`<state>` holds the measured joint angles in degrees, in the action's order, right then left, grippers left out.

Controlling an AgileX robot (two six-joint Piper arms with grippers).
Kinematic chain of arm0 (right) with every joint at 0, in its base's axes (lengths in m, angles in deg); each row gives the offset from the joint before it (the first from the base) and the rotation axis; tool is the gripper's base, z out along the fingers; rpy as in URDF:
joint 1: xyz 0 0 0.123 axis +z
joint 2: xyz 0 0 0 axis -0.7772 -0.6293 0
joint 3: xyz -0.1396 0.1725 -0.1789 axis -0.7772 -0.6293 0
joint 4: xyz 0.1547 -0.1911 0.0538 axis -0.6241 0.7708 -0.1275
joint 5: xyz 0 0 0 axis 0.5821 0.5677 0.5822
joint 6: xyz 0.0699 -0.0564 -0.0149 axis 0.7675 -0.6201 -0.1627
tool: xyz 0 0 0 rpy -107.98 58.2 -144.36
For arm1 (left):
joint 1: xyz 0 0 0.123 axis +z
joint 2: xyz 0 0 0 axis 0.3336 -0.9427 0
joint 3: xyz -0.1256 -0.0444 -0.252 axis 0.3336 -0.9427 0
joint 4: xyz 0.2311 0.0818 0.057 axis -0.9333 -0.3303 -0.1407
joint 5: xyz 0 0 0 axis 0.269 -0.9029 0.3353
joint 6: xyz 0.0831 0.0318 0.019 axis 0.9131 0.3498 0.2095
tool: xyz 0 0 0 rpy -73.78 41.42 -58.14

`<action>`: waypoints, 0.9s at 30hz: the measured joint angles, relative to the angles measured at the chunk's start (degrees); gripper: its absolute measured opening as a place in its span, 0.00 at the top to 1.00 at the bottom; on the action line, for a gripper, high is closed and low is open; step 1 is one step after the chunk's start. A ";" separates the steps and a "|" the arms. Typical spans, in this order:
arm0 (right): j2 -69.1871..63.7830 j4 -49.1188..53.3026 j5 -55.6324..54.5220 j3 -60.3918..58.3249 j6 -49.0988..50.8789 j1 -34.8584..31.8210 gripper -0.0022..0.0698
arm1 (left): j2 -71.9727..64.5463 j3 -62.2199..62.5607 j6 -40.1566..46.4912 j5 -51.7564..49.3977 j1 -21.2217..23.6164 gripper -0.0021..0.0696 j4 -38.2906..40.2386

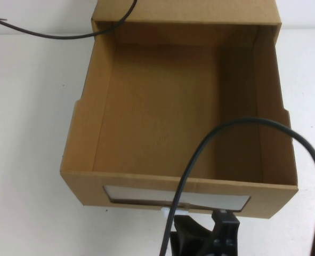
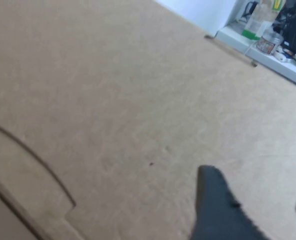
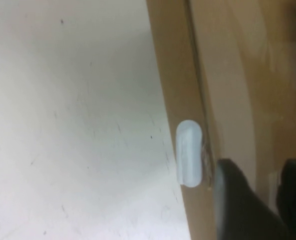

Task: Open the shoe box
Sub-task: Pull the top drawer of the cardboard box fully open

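The brown cardboard shoe box (image 1: 82, 138) stands open and fills the high view. Its drawer (image 1: 189, 10) is pulled out of the sleeve at the far side, and the inside looks empty. In the left wrist view my left gripper (image 2: 255, 175) hovers close over a flat cardboard face (image 2: 112, 90), open, with bare cardboard showing between the fingers (image 2: 215, 205). The high view does not show it. In the right wrist view my right gripper (image 3: 259, 165) sits at a cardboard edge of the box (image 3: 175, 75), next to a small white tab (image 3: 189, 153). It is open, with a gap between its dark fingers (image 3: 235, 200).
A black cable (image 1: 200, 154) arcs over the box's near right part, down to a black arm part (image 1: 205, 237) at the front wall. Another thin cable (image 1: 50, 34) runs in from the far left. White tabletop (image 1: 24, 133) lies around the box. A cluttered shelf (image 2: 273, 35) stands behind the sleeve.
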<state>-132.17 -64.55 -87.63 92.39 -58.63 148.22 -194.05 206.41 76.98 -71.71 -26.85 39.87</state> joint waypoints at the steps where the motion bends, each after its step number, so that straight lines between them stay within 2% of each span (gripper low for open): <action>1: 0.30 0.00 0.00 0.00 0.00 0.16 0.75 | 0.30 0.00 0.30 0.00 0.00 0.57 0.00; 5: 0.92 0.00 0.00 0.00 0.00 0.25 0.86 | 1.58 0.69 1.13 0.00 0.00 0.83 0.00; 8: 1.05 0.00 0.00 0.00 0.00 0.29 0.95 | 2.61 1.25 1.90 0.85 0.00 0.93 0.00; 16: 2.93 0.00 -0.34 0.00 0.00 4.17 0.99 | 8.93 1.51 2.85 5.67 0.00 0.97 -3.14; 27: 15.92 0.00 7.82 -0.02 2.37 6.54 1.00 | 18.97 1.75 -4.34 4.68 0.00 0.97 -19.72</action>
<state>-116.25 -64.55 -79.81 92.37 -56.25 154.76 -175.08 208.16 72.64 -67.03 -26.85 20.15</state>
